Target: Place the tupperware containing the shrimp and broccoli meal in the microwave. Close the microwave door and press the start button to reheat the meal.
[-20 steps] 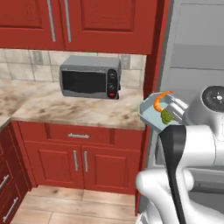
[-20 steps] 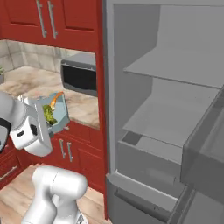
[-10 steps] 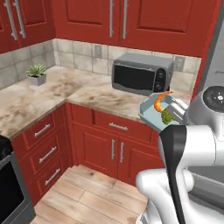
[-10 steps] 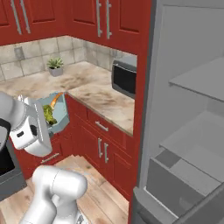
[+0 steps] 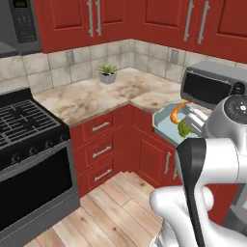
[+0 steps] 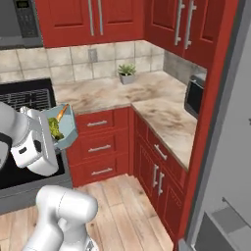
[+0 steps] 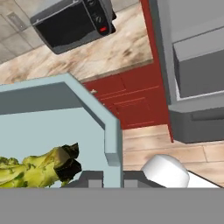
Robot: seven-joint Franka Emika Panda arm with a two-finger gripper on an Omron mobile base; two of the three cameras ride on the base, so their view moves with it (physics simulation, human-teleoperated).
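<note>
Tupperware (image 5: 166,126) rides at centre right of the left base view, carried level in front of the robot's white arm, well above the wooden floor (image 5: 111,202) and clear of the worktop (image 5: 96,96). Level makes sense: tilt it and the shrimp and broccoli meal (image 5: 181,120) slides out. Its near side is hidden behind the robot's wrist, so the jaws themselves can't be made out here. Up in the top left corner sits the microwave (image 5: 19,26), cut off by the frame edge above the stove (image 5: 29,125); whether its door is open I can't tell. At the right edge, a small silver toaster oven (image 5: 212,87) sits on the worktop.

Over to the right base view: container at centre left, pressed against the hand, open side facing us, greens and an orange piece showing inside. Microwave again clipped at upper left.

Now the hand view: pale blue wall of the tub fills the left half, broccoli at lower left. The gripper (image 7: 107,181) sits at the bottom edge, jaws narrowed onto the container's rim, a pinch that explains the steady carry. The fingertips are mostly lost against the bottom edge
</note>
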